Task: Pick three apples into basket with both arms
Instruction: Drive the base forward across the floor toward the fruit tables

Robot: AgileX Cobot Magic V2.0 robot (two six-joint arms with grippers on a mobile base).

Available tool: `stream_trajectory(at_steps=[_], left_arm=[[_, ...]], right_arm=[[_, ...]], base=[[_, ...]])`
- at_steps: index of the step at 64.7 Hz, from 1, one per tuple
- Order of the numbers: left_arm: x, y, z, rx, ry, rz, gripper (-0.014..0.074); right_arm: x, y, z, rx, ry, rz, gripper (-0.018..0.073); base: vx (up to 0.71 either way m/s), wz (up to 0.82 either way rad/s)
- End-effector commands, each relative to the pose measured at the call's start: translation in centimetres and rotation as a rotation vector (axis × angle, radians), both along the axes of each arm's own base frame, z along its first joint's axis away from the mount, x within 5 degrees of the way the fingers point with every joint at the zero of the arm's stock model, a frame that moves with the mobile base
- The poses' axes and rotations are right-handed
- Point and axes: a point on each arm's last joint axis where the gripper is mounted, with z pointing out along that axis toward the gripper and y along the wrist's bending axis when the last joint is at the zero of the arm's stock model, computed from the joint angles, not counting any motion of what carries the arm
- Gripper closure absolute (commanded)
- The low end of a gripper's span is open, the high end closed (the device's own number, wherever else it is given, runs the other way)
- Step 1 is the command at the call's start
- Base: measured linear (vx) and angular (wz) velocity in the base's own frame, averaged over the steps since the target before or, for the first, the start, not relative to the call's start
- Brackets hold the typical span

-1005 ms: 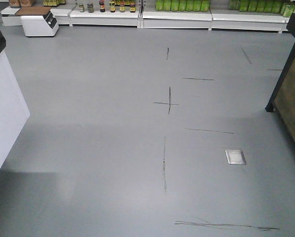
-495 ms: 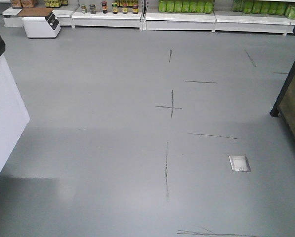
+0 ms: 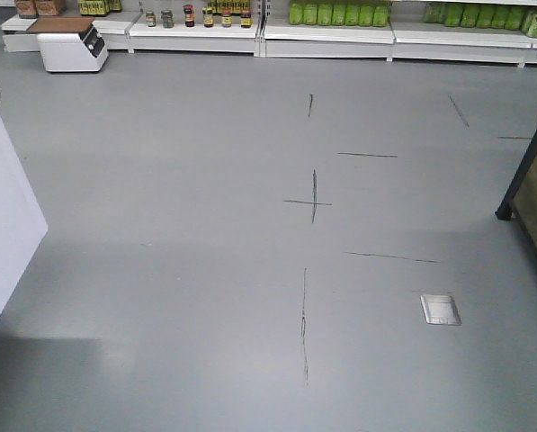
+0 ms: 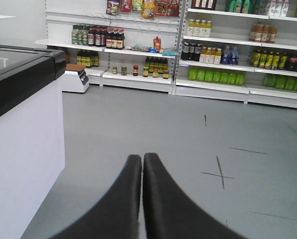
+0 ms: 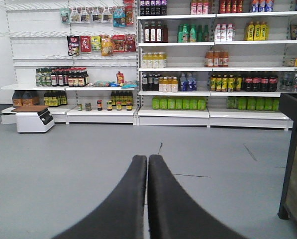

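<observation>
No apples and no basket show in any view; they are out of view. My left gripper [image 4: 142, 157] is shut with nothing between its black fingers, pointing over the grey shop floor toward the shelves. My right gripper [image 5: 147, 158] is likewise shut and empty, aimed at the shelving wall ahead. Neither arm appears in the front-facing view, which holds mostly floor.
A white chest freezer with a black lid [image 4: 24, 124] stands close on the left. A dark wooden display stand [image 5: 293, 164] stands on the right. Stocked shelves [image 5: 178, 102] line the far wall, with a small white appliance [image 3: 70, 47] at their foot. A metal floor plate [image 3: 440, 309] lies right of centre.
The floor marks and metal plate have slid down the front view, and the stand on the right has shifted toward the edge, so the base is moving.
</observation>
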Motion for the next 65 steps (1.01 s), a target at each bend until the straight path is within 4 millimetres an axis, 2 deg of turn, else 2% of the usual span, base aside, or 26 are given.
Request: stream_trajectory(at_steps=[1,65], left_arm=[[0.01,-0.06,0.01,-0.009,-0.073,-0.005,0.0604],[0.01,-0.06,0.01,-0.009,-0.073,-0.005,0.0604]], right_arm=[[-0.08,0.01,0.22,-0.006,-0.069,-0.002,0.0564],[-0.08,0.01,0.22,-0.006,-0.069,-0.002,0.0564]], base=[[0.10,-0.03],[0.13,-0.07]])
